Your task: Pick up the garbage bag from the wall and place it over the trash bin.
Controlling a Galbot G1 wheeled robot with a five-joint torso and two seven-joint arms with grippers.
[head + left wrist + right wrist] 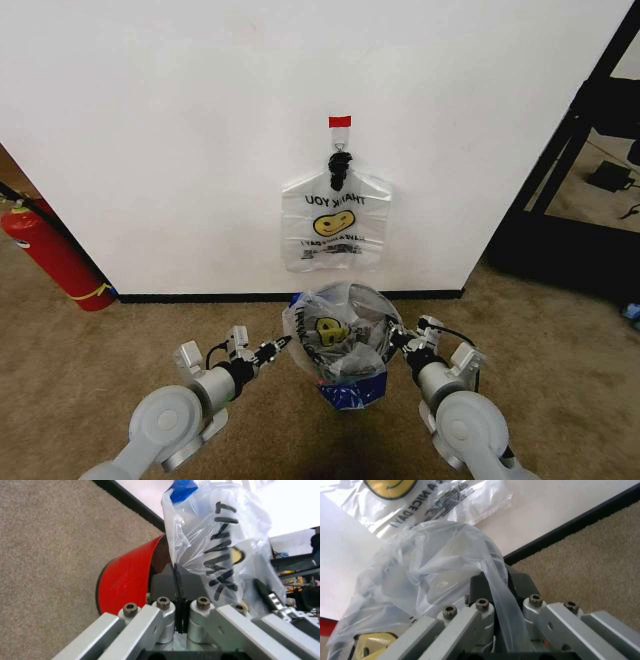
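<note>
The garbage bag [338,345], translucent white with a yellow smiley and blue patches, is stretched open between my two grippers low in front of the wall [180,150]. My left gripper [283,346] is shut on the bag's left edge, and my right gripper [396,340] is shut on its right edge. In the left wrist view the left gripper [179,592] pinches the bag [220,536] right beside the trash bin's red side [125,581]. In the right wrist view a strip of the bag [435,566] runs between the shut fingers of the right gripper [495,592]. The bag hides most of the bin.
A like smiley bag [335,225] hangs from a black hook [340,160] under red tape [340,121]. A red fire extinguisher [50,255] leans at the left. A black frame [590,130] stands at the right. Brown carpet [120,340] covers the floor.
</note>
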